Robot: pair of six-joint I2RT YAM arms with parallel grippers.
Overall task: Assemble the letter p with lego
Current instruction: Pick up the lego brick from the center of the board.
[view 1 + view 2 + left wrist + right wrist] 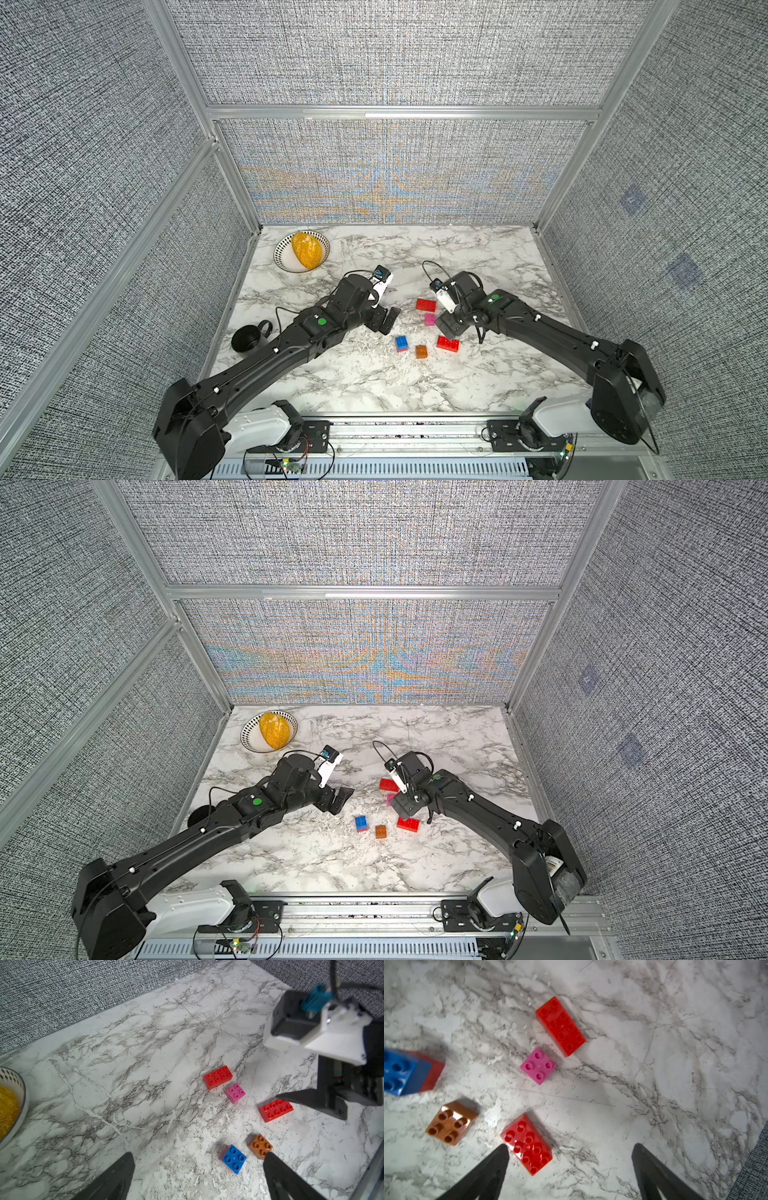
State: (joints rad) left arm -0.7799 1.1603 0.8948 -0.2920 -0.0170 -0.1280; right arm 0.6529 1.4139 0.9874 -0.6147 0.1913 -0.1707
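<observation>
Since the letter P is not yet built, its pieces lie loose mid-table [374, 386]: a far red brick [426, 305], a pink brick [430, 319] just beside it, a near red brick [448, 343], an orange brick [422, 351], and a blue brick [401, 343] stacked on a small red brick [433, 1076]. The left gripper [198, 1156] and right gripper [570, 1147] have their fingers spread wide and hold nothing. One right fingertip is just beside the near red brick, though contact is unclear. To lift it, the gripper should probably square up to the long sides and close gently so the brick does not skid.
</observation>
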